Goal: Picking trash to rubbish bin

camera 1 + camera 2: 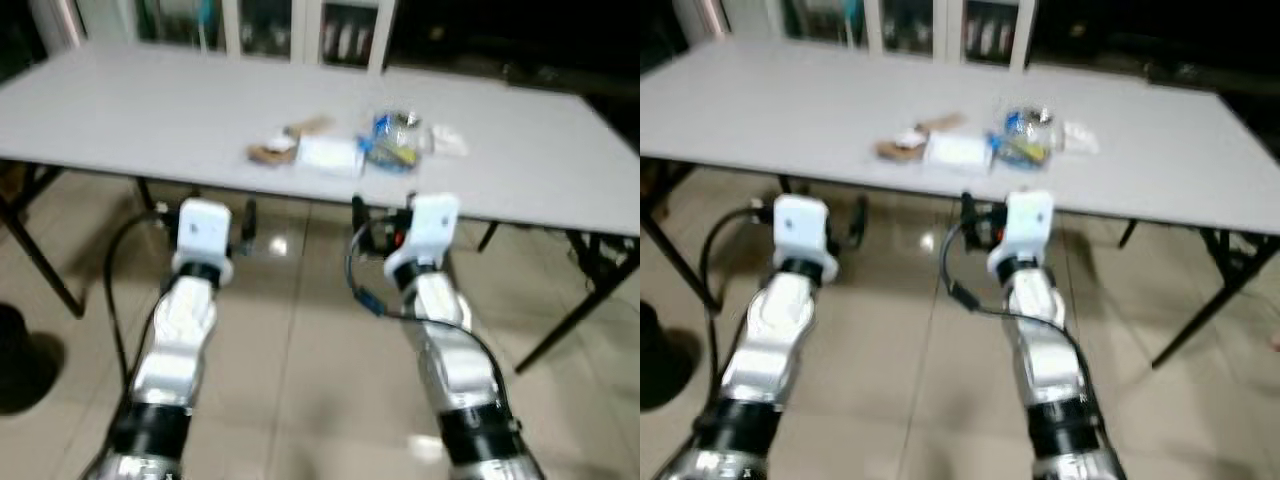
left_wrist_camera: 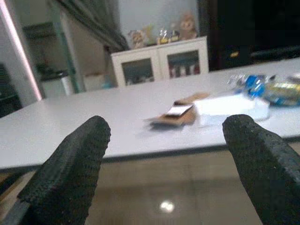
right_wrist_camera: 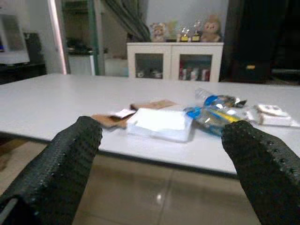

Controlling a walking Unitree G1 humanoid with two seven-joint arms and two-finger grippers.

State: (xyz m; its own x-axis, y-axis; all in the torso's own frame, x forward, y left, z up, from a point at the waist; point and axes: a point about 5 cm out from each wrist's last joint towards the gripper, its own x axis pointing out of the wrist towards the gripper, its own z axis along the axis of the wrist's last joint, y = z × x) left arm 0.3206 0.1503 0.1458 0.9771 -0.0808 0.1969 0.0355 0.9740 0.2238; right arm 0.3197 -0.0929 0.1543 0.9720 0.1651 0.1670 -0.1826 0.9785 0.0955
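Both hands, left hand (image 2: 164, 154) and right hand (image 3: 161, 159), are wide open and empty. Lift them above the surface (image 1: 120, 110), then reach slowly for the blurry trash (image 1: 345, 150).

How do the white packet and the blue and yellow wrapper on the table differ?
The white packet is plain, flat and blocky, while the blue and yellow wrapper is shiny, crumpled and colourful. The packet lies nearer the table's front edge, between the wrapper and the brown cardboard scrap; the wrapper lies to the robot's right of it. Both lie on the tabletop, untouched, ahead of the open left claw and right claw.
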